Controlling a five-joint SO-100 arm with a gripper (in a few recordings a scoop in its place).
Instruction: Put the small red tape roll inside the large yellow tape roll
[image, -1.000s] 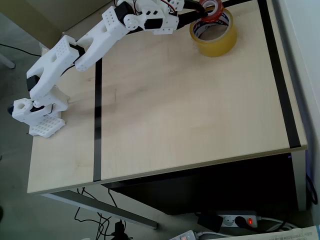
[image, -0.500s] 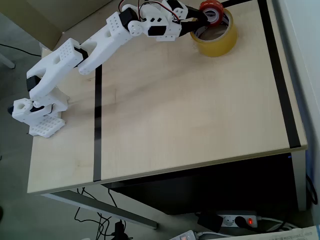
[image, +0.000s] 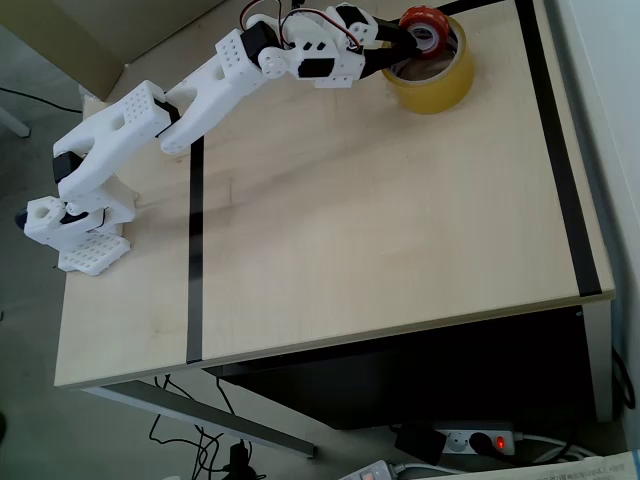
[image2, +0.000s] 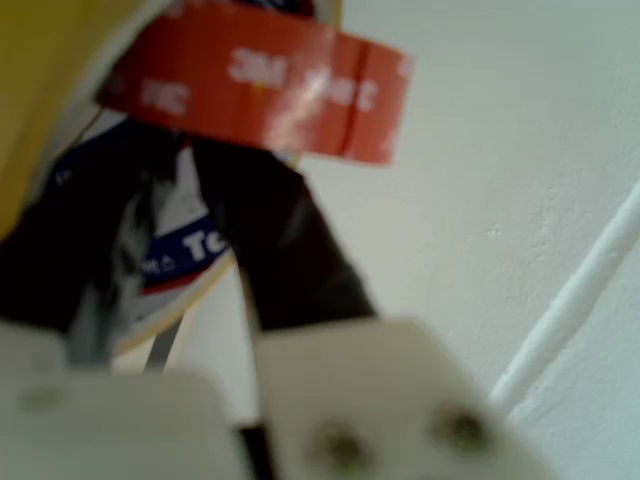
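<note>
The large yellow tape roll lies flat near the table's far edge in the overhead view. The small red tape roll hangs just above its far-left rim, partly over the hole, tilted. My gripper is shut on the red roll, reaching in from the left. In the wrist view the red roll is close at the top, held by a dark finger, with the yellow roll's wall and its white and blue core at the left.
Black tape strips run along the wooden table: one at the left, one at the right. The arm's base stands at the table's left edge. A wall lies just beyond the right edge.
The gripper with the red roll has lowered toward the yellow roll's opening; the arm's elbow has moved right.
</note>
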